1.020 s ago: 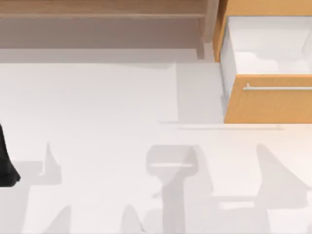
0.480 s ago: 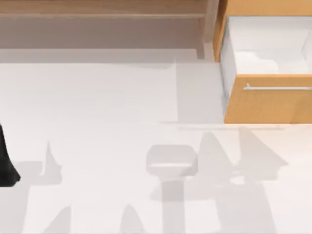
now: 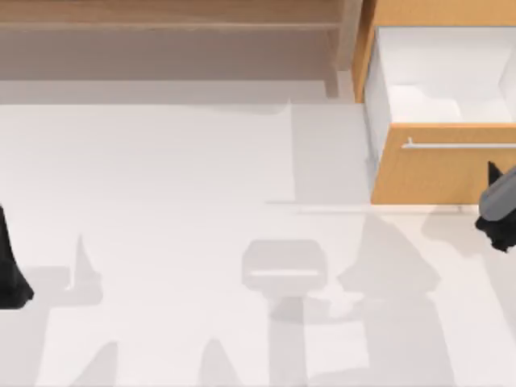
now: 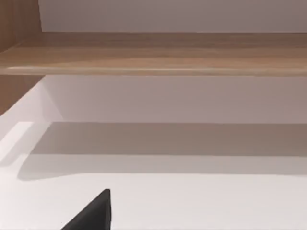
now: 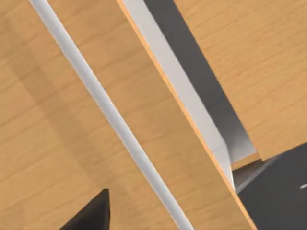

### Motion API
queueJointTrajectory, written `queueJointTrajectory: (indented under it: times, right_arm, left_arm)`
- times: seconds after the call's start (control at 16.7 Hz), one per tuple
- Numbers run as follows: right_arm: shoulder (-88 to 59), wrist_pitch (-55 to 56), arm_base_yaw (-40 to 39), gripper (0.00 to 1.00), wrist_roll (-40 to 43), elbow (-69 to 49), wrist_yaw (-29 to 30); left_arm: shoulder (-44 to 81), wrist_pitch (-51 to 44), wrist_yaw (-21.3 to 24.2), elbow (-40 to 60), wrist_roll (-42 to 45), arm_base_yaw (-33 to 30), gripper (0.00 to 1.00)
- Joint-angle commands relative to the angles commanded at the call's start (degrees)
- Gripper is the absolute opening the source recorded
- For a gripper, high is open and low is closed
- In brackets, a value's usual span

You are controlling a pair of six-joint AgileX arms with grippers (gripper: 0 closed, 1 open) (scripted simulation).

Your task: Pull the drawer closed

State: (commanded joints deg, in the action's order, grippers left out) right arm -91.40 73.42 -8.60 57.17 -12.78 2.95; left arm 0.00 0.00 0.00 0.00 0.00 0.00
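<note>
Our right gripper (image 3: 498, 205) nears the open drawer (image 3: 439, 173) at the counter's right edge, finger state unclear; rigid, sliding, best pressed beside its handle (image 3: 459, 146).

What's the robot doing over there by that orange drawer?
It wants to shut the drawer, which sticks out open at the table's right, its white inside showing. The right gripper is at the right edge, just in front of the wooden front panel and below the silver handle, not touching it. The left gripper sits parked at the table's left edge. The brown shelf runs along the back.
</note>
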Motion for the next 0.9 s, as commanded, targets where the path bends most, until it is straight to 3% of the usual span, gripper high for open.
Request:
queueJointTrajectory:
  times: [0.24,0.48,0.9]
  right_arm:
    - [-11.28,14.34,-6.46,1.0,16.7,1.19,9.71]
    - [-19.41,24.28,-10.25,1.0,28.42,0.8,16.64]
    - [-22.07,27.09,-11.02,1.0,31.85,0.63,18.64]
  left_arm:
    - [0.0,0.0,0.0,0.0,0.0,0.0,1.0]
    - [0.0,0.0,0.0,0.0,0.0,0.0,1.0]
    - [0.0,0.0,0.0,0.0,0.0,0.0,1.0]
